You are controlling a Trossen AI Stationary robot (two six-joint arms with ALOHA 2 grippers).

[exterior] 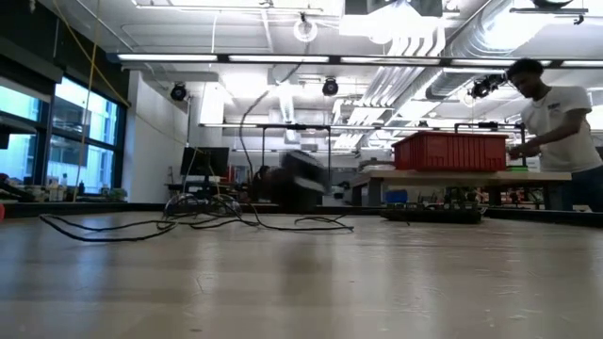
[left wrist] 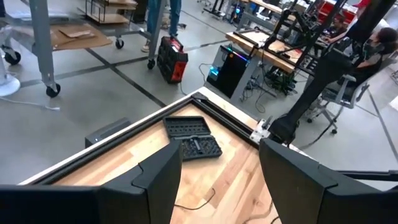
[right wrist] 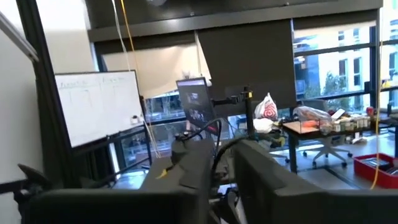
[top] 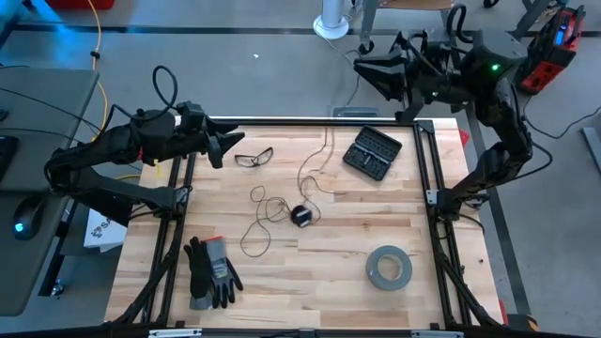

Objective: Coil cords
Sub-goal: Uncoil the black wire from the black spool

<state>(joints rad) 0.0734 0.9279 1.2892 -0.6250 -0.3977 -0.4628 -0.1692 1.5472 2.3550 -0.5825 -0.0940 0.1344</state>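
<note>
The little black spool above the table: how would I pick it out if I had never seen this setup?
Start at the wooden table and look near its middle. The small round black spool hangs there just above the table with the thin dark cord trailing loosely from it. It is smaller and darker than the grey tape roll.

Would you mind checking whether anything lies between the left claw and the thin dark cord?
Yes: clear safety glasses lie just ahead of the left claw, between it and the thin dark cord with its small black spool.
</note>
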